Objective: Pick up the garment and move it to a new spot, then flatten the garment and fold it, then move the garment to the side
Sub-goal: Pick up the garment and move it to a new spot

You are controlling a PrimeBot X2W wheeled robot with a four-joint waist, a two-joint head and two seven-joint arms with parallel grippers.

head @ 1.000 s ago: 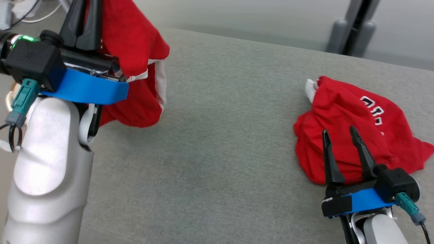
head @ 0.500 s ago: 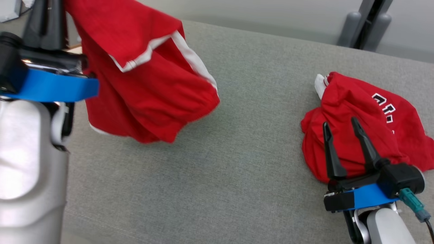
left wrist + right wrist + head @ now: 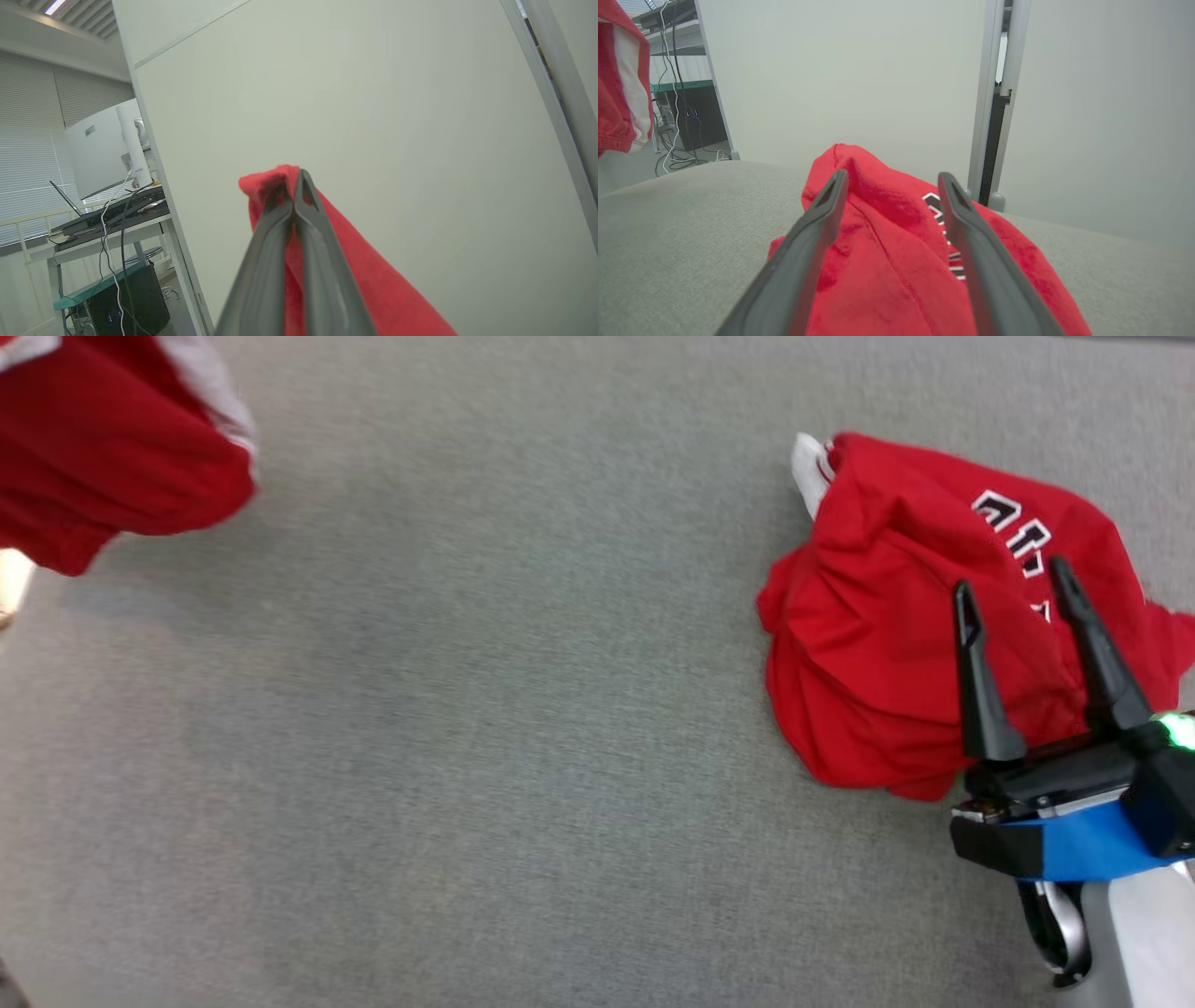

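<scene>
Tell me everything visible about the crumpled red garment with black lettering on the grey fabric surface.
The crumpled red garment is soft cloth bunched into a rumpled heap. Black, white-edged lettering shows on top; a white scrap pokes out at its far-left edge. It rests on the grey fabric surface. The open right gripper points over its near side; contact cannot be told.

A grey fabric surface [image 3: 485,709] is spread across the head view. In the left wrist view a pale partition [image 3: 373,116] is seen at two o'clock. At nine o'clock a cluttered desk [image 3: 107,224] is set before slatted blinds [image 3: 28,177], bearing what may be a monitor [image 3: 98,154]. A ceiling light [image 3: 55,6] is lit at eleven o'clock.
</scene>
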